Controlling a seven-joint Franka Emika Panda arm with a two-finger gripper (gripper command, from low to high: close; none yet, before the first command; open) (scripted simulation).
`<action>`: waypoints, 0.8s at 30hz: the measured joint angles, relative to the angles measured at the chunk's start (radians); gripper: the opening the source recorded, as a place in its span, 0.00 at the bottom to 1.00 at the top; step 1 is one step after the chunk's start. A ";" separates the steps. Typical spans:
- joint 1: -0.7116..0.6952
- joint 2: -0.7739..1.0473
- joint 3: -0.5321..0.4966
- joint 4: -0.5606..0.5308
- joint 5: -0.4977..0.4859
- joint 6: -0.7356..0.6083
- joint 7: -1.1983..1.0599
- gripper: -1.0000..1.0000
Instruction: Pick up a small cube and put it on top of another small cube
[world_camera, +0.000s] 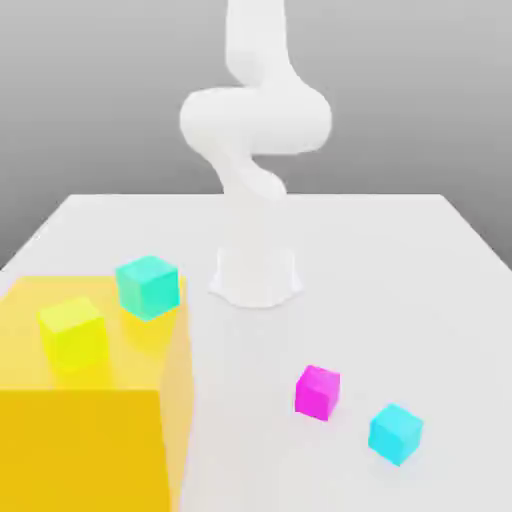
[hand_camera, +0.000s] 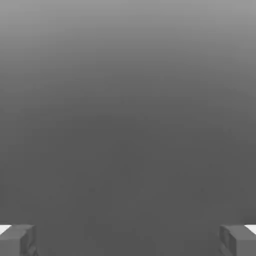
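A magenta small cube (world_camera: 318, 391) rests on the white table toward the exterior view's right front. A cyan small cube (world_camera: 395, 433) lies a little further right and nearer the front, apart from it. A teal small cube (world_camera: 147, 286) and a yellow small cube (world_camera: 73, 330) sit on top of a large orange-yellow block (world_camera: 90, 430) at the exterior view's left. In the hand view my gripper (hand_camera: 128, 241) is open, its grey fingertips (hand_camera: 17, 240) set far apart with only plain grey background between them.
The white arm's base (world_camera: 255, 275) stands at the middle of the table (world_camera: 400, 260), and the arm rises and curls up out of the picture. The large block takes up the front left corner.
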 joint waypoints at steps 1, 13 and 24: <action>-0.002 0.033 0.015 -0.030 0.006 0.026 0.028 0.50; -0.021 0.428 0.197 -0.381 0.062 0.339 0.380 0.50; 0.118 0.902 0.074 -0.527 -0.217 0.703 0.807 0.50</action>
